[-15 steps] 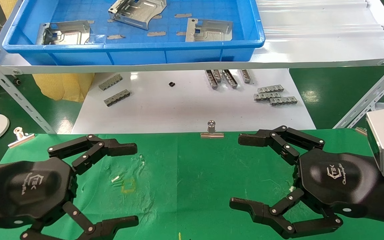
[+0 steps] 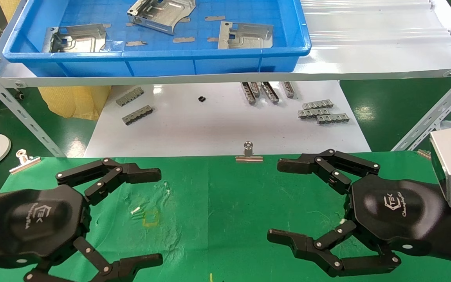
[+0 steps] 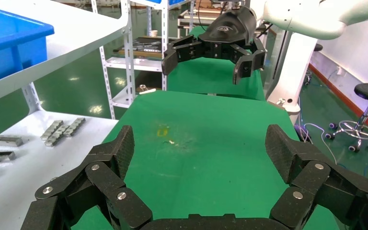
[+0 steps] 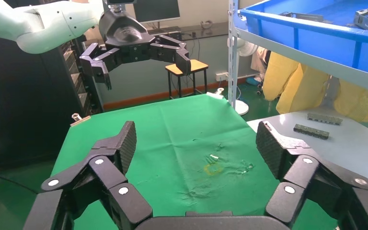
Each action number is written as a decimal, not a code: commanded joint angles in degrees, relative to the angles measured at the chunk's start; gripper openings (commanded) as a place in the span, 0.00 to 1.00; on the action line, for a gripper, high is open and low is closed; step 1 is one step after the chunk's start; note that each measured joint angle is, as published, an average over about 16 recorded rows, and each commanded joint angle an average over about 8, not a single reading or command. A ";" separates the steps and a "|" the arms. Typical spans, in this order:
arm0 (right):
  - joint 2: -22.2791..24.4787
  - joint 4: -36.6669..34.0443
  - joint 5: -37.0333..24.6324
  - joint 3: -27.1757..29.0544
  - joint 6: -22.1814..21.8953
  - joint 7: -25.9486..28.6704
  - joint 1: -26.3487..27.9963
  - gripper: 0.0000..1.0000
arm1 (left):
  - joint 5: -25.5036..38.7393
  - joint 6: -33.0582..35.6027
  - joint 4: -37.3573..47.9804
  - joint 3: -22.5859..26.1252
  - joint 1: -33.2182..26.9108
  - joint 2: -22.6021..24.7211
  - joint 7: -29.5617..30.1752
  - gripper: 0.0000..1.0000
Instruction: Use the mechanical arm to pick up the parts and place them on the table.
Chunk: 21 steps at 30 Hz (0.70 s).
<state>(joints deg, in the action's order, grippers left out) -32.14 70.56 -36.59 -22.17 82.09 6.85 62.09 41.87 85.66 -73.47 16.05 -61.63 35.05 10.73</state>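
Three shiny silver parts (image 2: 77,38) (image 2: 161,13) (image 2: 246,36) lie flat in the blue tray (image 2: 159,62) on the raised shelf at the back. The table (image 2: 225,203) with its green cloth fills the foreground and carries no part. My left gripper (image 2: 159,216) hovers open over the table's left side, shown up close as the left gripper (image 3: 201,148) with nothing between its fingers. Open and empty too, my right gripper (image 2: 275,200) hangs over the right side, and the right wrist view shows that right gripper (image 4: 196,141) above bare cloth.
A white board (image 2: 217,125) below the shelf holds several small grey ridged strips (image 2: 321,111). Silver binder clips (image 2: 249,153) (image 2: 24,159) grip the table's far edge. Slanted shelf struts (image 2: 18,113) (image 2: 433,113) stand on both sides. A yellow mark (image 2: 150,218) sits on the cloth.
My right gripper has closed slightly over the cloth. The left gripper and the parts have not moved.
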 commanded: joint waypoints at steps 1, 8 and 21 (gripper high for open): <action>0.00 0.00 0.00 0.00 0.00 0.00 0.00 0.00 | 0.00 0.00 0.00 0.00 0.00 0.00 0.00 1.00; 0.00 0.00 0.00 0.00 0.00 0.00 0.00 0.00 | 0.00 0.00 0.00 0.00 0.00 0.00 0.00 1.00; 0.00 0.00 0.00 0.00 0.00 0.00 0.00 0.00 | 0.00 0.00 0.00 0.00 0.00 0.00 0.00 1.00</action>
<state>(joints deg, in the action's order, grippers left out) -32.14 70.56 -36.59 -22.17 82.09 6.85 62.09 41.87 85.66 -73.47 16.05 -61.63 35.05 10.73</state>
